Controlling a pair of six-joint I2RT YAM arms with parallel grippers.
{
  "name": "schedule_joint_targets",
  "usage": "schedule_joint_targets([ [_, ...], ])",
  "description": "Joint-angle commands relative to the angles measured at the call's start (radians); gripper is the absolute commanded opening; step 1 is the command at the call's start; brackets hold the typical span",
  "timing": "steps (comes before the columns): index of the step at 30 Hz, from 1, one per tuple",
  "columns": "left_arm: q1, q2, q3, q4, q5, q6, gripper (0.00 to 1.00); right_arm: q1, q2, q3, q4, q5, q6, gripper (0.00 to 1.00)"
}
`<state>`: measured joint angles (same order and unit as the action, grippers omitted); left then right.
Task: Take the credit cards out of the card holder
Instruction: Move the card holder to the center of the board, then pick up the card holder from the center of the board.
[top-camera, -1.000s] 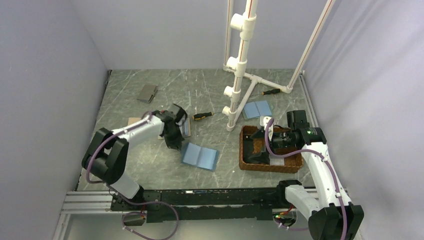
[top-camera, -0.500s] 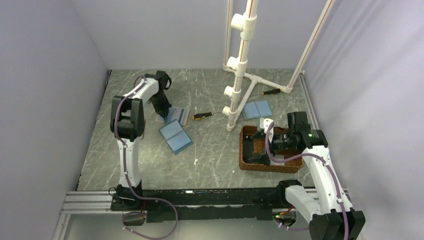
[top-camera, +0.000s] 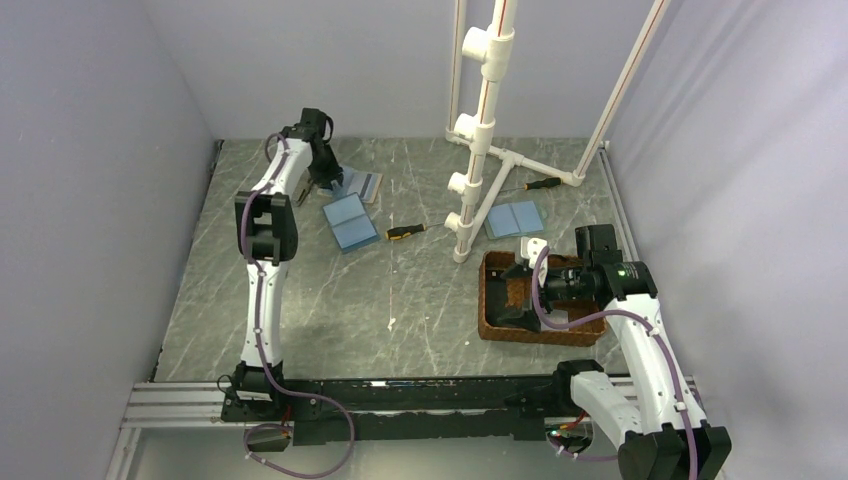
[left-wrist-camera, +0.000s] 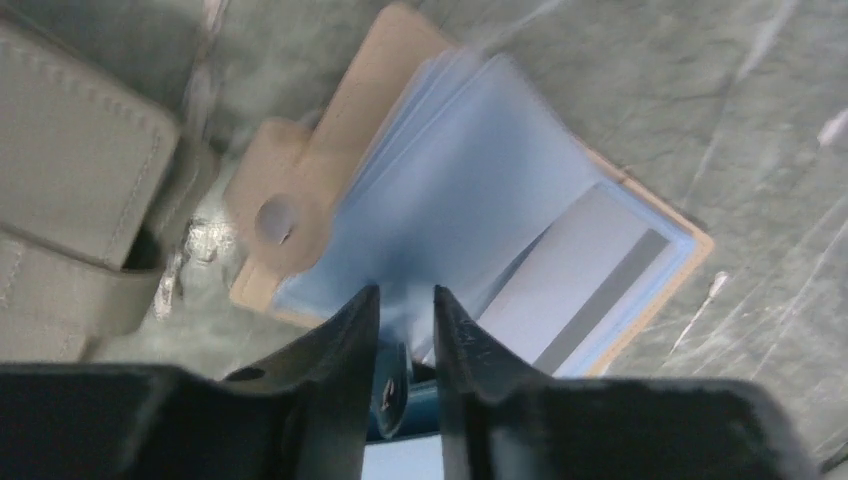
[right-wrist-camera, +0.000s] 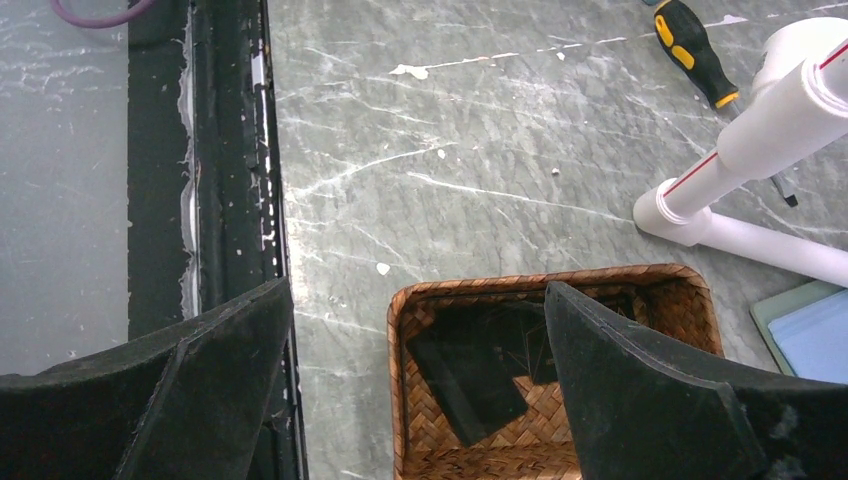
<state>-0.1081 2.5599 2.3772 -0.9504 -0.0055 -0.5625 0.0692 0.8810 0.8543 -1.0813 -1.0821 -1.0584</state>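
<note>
Left gripper (left-wrist-camera: 404, 298), far left of table (top-camera: 400, 300), jaws a sliver apart at a blurred blue sleeve (left-wrist-camera: 470, 170) (pinched or freed, cannot tell), card holder (left-wrist-camera: 335, 135) open beneath, a grey-striped credit card (left-wrist-camera: 598, 290) still inside; right gripper (right-wrist-camera: 417, 288) gapes empty over wicker tray (right-wrist-camera: 396, 380); extraction seems unfinished.

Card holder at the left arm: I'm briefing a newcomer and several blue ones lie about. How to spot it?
From the white pipe stand, look left to the left arm's tool. The light blue bifold card holder lies open at its tip. Unlike the two other open blue holders, it has a tan edge and snap tab and shows a white card with a grey stripe.
</note>
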Motion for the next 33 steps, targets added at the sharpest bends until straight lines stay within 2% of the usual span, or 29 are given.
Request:
schedule_joint_targets([
  [1,0.037,-0.022,0.0,0.19,0.12,0.104,0.53,0.006,-0.012,0.005,0.027,-0.02,0.0,0.99],
  [2,0.05,-0.071,-0.025,0.212,0.121,0.134,0.65,0.005,-0.01,0.006,0.027,-0.021,0.0,0.99],
  [3,0.063,-0.112,-0.058,0.234,0.117,0.164,0.74,0.005,-0.007,0.007,0.026,-0.021,-0.001,0.99],
  [5,0.093,-0.173,-0.126,0.281,0.13,0.226,0.81,0.005,-0.003,0.009,0.023,-0.022,-0.003,0.99],
  [9,0.156,-0.238,-0.183,0.275,0.157,0.374,0.85,0.005,0.007,0.012,0.016,-0.025,-0.009,0.99],
  [15,0.171,-0.227,-0.206,0.226,0.072,0.623,0.88,0.004,0.014,0.012,0.012,-0.027,-0.011,0.99],
  [19,0.189,-0.248,-0.27,0.292,0.086,0.67,0.9,0.006,0.018,0.012,0.012,-0.025,-0.011,0.99],
  [26,0.186,-0.326,-0.489,0.502,0.149,0.866,0.89,0.004,0.025,0.012,0.011,-0.024,-0.012,0.99],
  [28,0.18,-0.325,-0.509,0.532,0.104,0.886,0.92,0.005,0.027,0.013,0.011,-0.024,-0.012,0.99],
  [33,0.168,-0.295,-0.527,0.564,0.009,0.9,0.92,0.005,0.03,0.012,0.01,-0.024,-0.013,0.99],
])
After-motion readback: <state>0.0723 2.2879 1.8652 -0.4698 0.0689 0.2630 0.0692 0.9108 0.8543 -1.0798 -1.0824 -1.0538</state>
